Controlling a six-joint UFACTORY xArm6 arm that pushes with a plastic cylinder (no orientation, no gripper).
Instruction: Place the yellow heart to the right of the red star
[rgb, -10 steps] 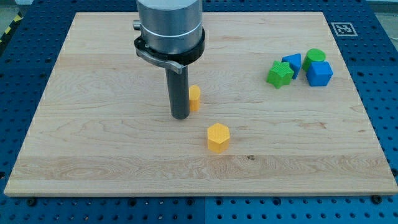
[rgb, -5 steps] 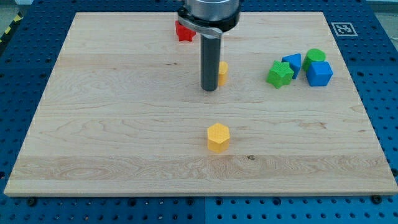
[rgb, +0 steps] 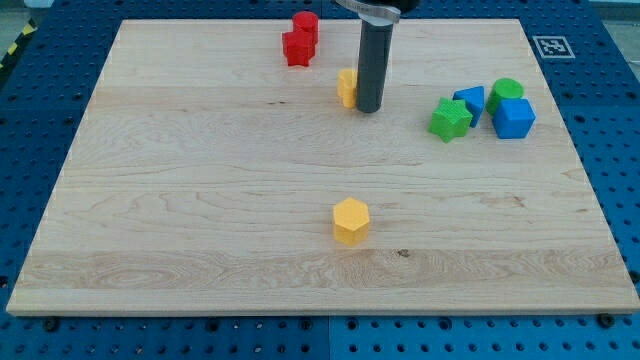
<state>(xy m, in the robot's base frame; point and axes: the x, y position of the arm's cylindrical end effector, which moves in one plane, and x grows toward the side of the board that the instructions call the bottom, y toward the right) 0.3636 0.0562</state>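
Near the desk's (rgb: 150, 200) top edge sit the red star (rgb: 297, 48) and a red block (rgb: 306, 24); right and below, the yellow heart (rgb: 346, 88), orientation unclear, touches my tip (rgb: 369, 108). No jaws exist.

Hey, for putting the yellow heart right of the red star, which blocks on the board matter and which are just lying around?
Belong to the job:
my tip, touching the heart's right side
yellow heart, partly hidden by the rod
red star

Just lying about:
red block behind the star
yellow hexagon
green star
green block
two blue blocks
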